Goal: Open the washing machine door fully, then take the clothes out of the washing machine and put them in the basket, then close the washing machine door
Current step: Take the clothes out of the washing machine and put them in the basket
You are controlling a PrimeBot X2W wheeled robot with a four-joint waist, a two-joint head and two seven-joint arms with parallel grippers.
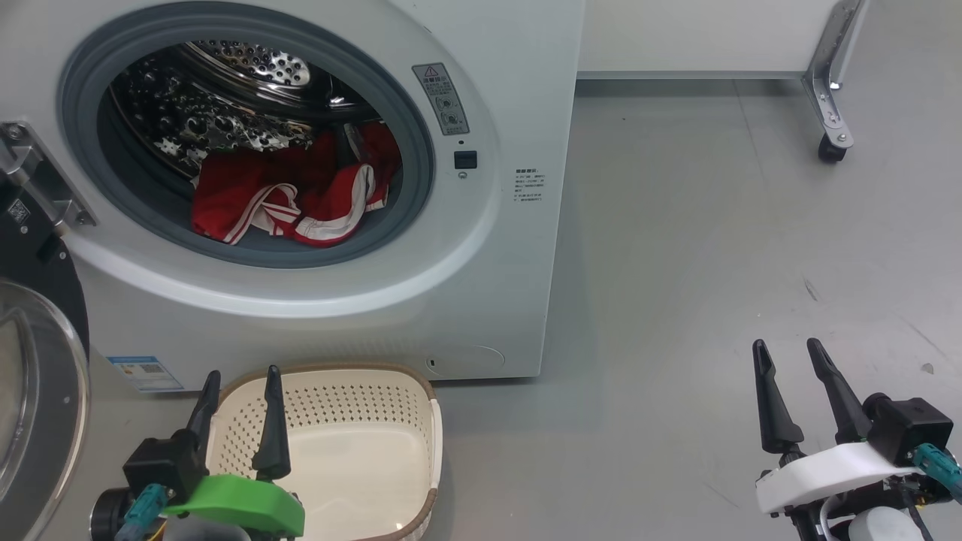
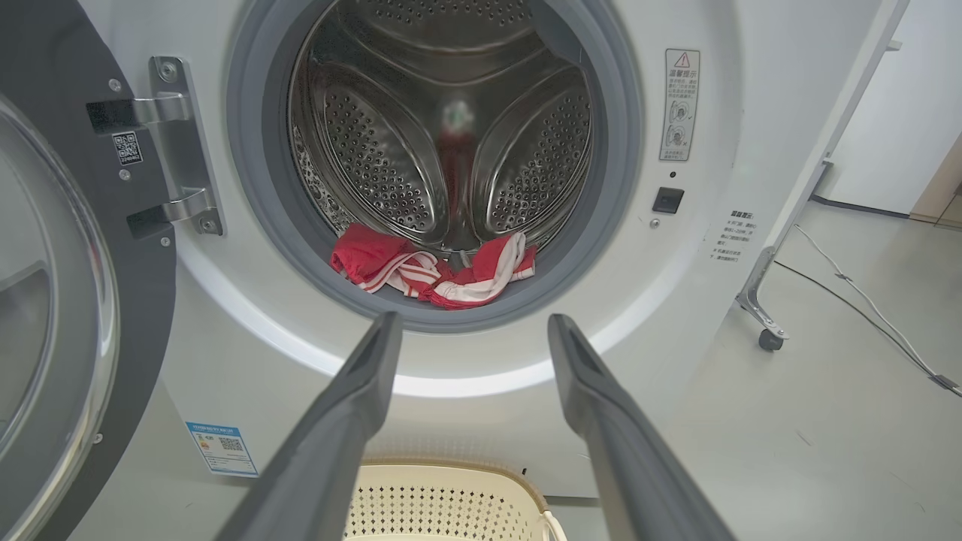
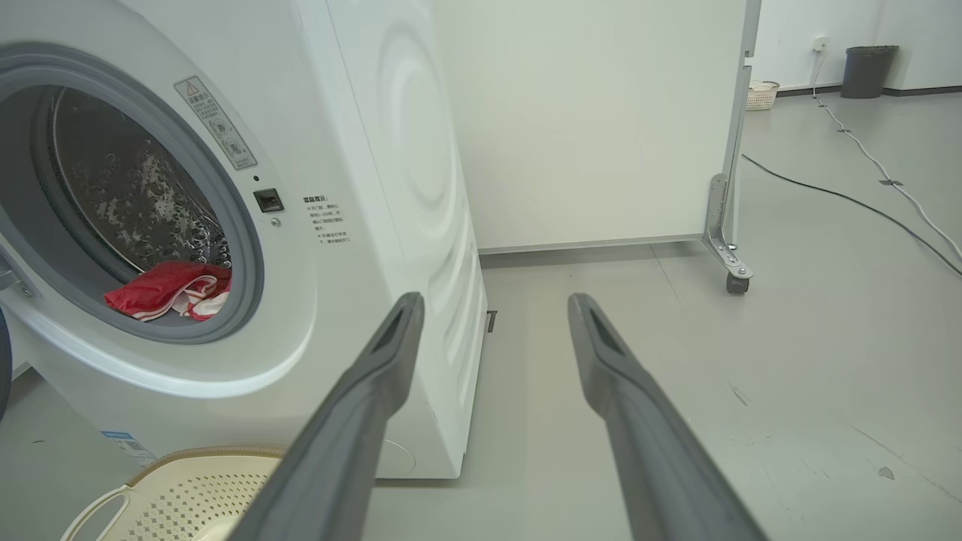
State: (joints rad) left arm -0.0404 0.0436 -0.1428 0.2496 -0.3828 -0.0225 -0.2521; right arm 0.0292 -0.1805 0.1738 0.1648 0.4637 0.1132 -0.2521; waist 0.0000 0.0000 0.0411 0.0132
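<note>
Upper left, bright red striped clothes (image 1: 293,197) sit in the white front-loading washing machine (image 1: 481,300); left pincer (image 1: 242,373) and right pincer (image 1: 788,344) gape empty, so reaching in seems next.

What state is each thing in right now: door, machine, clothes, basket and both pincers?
washing machine door: swung open to the left.
washing machine: open, clothes inside.
clothes: bunched low inside the machine, not grasped.
basket: upright in front of the machine, nothing visible in it.
left pincer: open, holding nothing.
right pincer: open, holding nothing.
</note>
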